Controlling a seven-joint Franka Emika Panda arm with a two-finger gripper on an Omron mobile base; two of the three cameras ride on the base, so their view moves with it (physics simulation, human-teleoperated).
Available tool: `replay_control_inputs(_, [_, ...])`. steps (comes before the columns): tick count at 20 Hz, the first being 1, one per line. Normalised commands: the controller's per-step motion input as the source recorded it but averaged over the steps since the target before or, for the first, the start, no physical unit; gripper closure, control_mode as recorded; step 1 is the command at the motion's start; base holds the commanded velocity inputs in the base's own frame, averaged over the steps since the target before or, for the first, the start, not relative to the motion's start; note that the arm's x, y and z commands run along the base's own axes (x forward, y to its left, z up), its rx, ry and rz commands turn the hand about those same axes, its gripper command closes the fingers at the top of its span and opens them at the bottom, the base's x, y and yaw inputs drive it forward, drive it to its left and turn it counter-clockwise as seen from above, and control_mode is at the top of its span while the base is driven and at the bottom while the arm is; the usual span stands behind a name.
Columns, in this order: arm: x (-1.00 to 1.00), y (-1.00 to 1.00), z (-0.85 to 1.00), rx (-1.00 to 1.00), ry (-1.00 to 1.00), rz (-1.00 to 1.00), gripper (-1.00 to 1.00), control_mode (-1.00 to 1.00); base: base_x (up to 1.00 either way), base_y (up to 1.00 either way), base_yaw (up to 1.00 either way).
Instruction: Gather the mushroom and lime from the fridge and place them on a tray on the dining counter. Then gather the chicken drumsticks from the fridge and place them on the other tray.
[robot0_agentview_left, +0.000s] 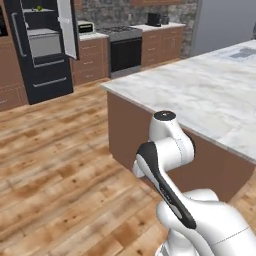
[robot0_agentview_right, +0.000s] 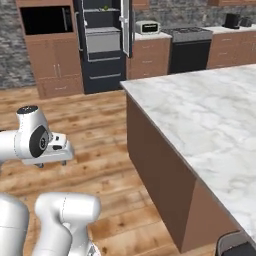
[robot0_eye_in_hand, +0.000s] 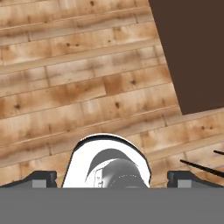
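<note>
Claw open, jaws spread wide, nothing between them; fingertips dark, low at the two sides of the hand view, pointing down at the wooden floor

Arm folded low over the base, beside the brown side wall of the table; in the right base view the white wrist at the left, well apart from the table

Marble top of the table bare in the near part; at its far right edge in the left base view a pale grey flat shape, too blurred to name

Fridge dark, standing far across the floor against the back wall, its upper door swung open; in the right base view the same fridge between a wooden cabinet and a run of wooden drawers

Lime a small green spot on the top shelf inside the fridge, seen also from the right; mushroom and drumsticks too small to make out on the shelves

Right of the fridge a toaster on the back counter, then a black stove set into the wooden cabinets

Dark brown panel of the table side at the upper right of the hand view, floor planks running beside it
</note>
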Motion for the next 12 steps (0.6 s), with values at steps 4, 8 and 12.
replay_control_inputs(4, [0.00,0.00,0.00,0.00,0.00,0.00,-1.00,1.00,1.00,0.60,-0.16])
replay_control_inputs(8, [0.00,0.00,0.00,0.00,0.00,0.00,-1.00,1.00,1.00,0.57,-0.15])
replay_control_inputs(12, [0.00,0.00,0.00,0.00,0.00,0.00,-1.00,1.00,1.00,0.57,-0.15])
